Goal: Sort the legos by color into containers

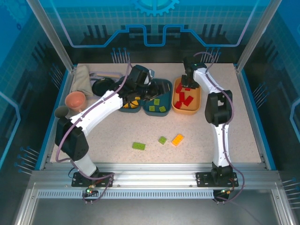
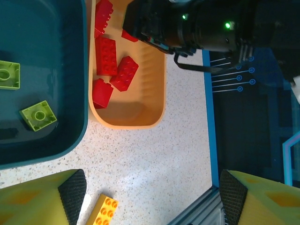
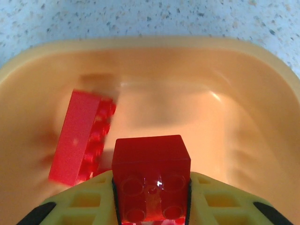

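1. The bench [image 1: 117, 136] carries everything, and its far half is crowded.
2. Your left arm [image 1: 101, 110] slants across the left teal container [image 1: 129, 110] and hides much of it. The left fingers [image 2: 33, 204] stand wide apart with nothing between them, hovering over the teal containers.
3. Your right arm [image 1: 216, 108] bends in from the right. The right fingers [image 3: 79, 206] are clamped on a red brick [image 3: 151, 173] above the far end of the orange-yellow container [image 1: 185, 112].
4. That container holds red legos [image 1: 185, 99]. The middle teal container [image 1: 157, 115] holds light green ones [image 1: 157, 102], and yellow-orange pieces [image 1: 133, 104] show in the left one.
5. A beige cloth [image 1: 83, 78] and a black pan [image 1: 101, 86] sit at far left, behind your left arm.
6. A pink cup [image 1: 75, 100] and a grey cup [image 1: 61, 111] stand near the left edge, close to that arm's elbow.
7. Three legos lie loose on the near bench between the arms, well apart from the containers: a green brick [image 1: 138, 146], a smaller green one [image 1: 162, 140] and a yellow-orange brick [image 1: 177, 139].
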Robot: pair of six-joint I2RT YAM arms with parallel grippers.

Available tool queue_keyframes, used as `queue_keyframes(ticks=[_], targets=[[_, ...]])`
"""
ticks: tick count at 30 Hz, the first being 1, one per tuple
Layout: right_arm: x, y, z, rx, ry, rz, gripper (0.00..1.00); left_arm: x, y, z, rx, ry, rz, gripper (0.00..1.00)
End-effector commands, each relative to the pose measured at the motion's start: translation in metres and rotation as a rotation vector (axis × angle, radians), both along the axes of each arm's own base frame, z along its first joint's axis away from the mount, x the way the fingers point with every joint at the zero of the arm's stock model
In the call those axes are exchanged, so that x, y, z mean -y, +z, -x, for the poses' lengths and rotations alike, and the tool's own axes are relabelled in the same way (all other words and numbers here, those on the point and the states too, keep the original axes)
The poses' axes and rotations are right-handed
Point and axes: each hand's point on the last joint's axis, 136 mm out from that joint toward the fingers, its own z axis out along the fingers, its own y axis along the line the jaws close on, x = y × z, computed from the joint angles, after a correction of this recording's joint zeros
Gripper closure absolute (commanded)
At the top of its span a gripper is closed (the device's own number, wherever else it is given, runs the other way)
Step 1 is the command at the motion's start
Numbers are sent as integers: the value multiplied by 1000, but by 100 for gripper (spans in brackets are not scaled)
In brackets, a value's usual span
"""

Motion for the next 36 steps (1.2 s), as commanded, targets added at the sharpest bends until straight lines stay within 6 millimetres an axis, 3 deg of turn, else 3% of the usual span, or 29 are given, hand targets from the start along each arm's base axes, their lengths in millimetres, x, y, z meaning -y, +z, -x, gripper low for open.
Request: queue_keyframes(ticks=[1,5,9,14,18,21,24,32,36], targets=[[12,-15,8,-90,-51,12,67,2,4,1,0,-37,-6,22],[12,-18,4,-87,-57,-5,61,1,-3,6,-14,-45,-24,22],[5,-2,0,-58,-30,-26,46,0,-9,17,-25,-69,-55,22],[-10,57,2,48,8,-50,36,-1,-21,36,-46,-115,-117,22],[-28,112,27,137,29,-98,38,10,-37,60,-64,-207,-186,24],[-42,138,69,173,47,-166,39,24,-52,80,-63,-301,-259,25],[-43,150,127,157,32,-231,38,37,-72,98,-65,-385,-337,27],[-23,151,296,77,-14,-376,36,65,-121,135,-91,-516,-483,29],[-4,138,360,0,-79,-390,36,78,-142,146,-101,-555,-546,29]])
